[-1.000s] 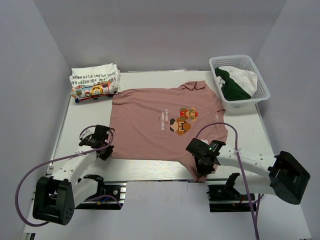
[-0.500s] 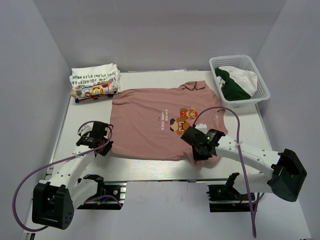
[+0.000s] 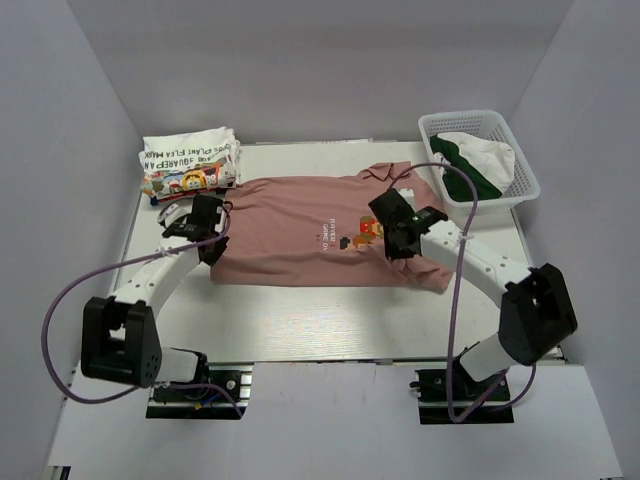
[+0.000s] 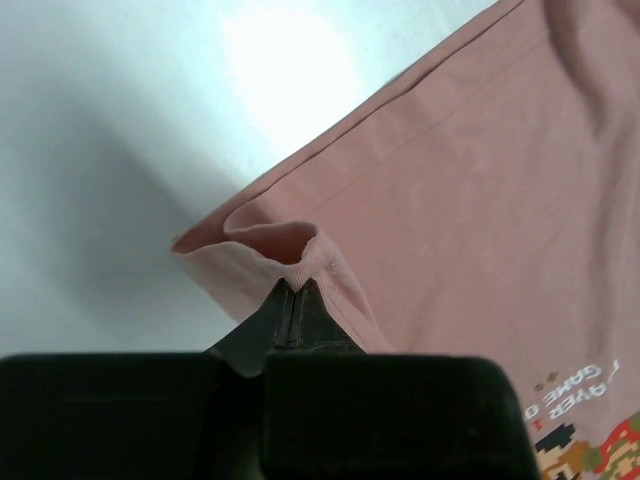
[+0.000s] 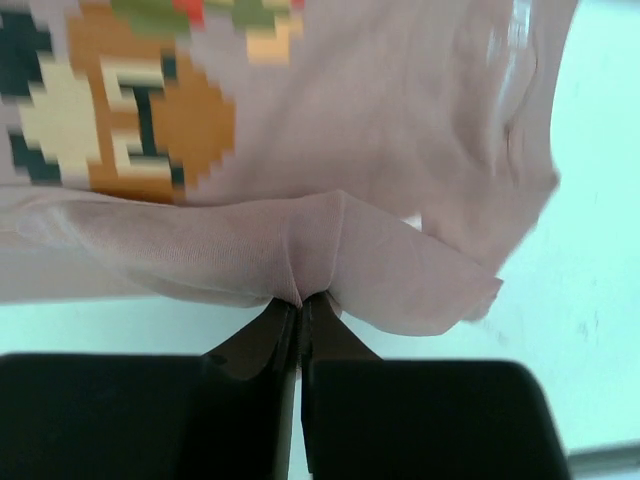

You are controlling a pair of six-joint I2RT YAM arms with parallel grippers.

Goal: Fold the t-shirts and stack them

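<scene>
L claw [image 4: 292, 300] & R claw [image 5: 298, 305] each pinch tight the near hem of pink shirt [image 3: 300, 235], lying mid surface [image 3: 330, 320]. Carry both corners level w/ hem taut, let go over mid shirt.

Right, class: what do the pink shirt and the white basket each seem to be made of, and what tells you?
Pink shirt: soft knit cloth, probably cotton jersey, with a matte finish. It puckers and drapes in folds, and it has a stitched hem.
Basket: most likely moulded plastic, white and smooth. It has stiff slotted walls and a thick rim.
</scene>
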